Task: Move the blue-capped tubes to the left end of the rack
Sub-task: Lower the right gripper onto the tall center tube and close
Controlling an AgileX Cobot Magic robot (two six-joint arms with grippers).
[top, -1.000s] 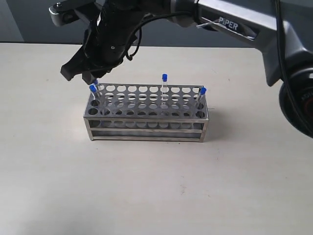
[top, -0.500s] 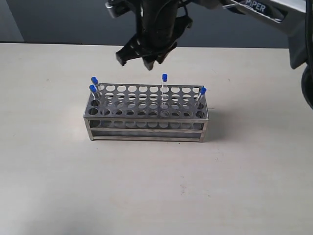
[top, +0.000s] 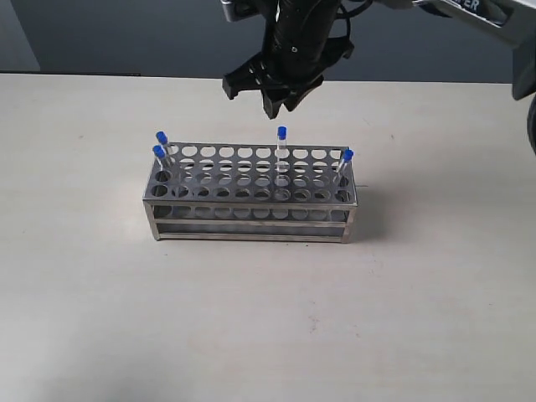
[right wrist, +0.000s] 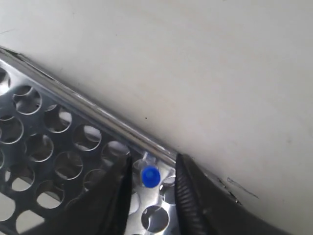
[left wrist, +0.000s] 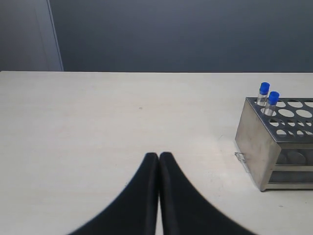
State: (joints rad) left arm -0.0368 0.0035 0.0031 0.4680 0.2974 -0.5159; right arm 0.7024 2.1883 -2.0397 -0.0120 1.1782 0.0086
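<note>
Two tubes (top: 158,152) sit at the rack's (top: 251,209) nine-o'clock end; two remain. Over the middle tube (top: 282,142) the right pincer (right wrist: 152,169) gapes; the left pincer (left wrist: 159,193) is closed.

L hand (left wrist: 159,156) closed, empty, rack (left wrist: 252,142) w/ 2 blue-capped tubes (left wrist: 273,98) nearby

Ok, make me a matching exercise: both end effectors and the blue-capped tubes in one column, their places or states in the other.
Things:
1. left end effector
2. right end effector
3. pair of tubes
4. corner tube

Places or states:
A. at the rack's right end
B. shut, over bare table
C. at the rack's left end
D. open, above the back-row tube

Pairs: 1-B, 2-D, 3-C, 4-A.
</note>
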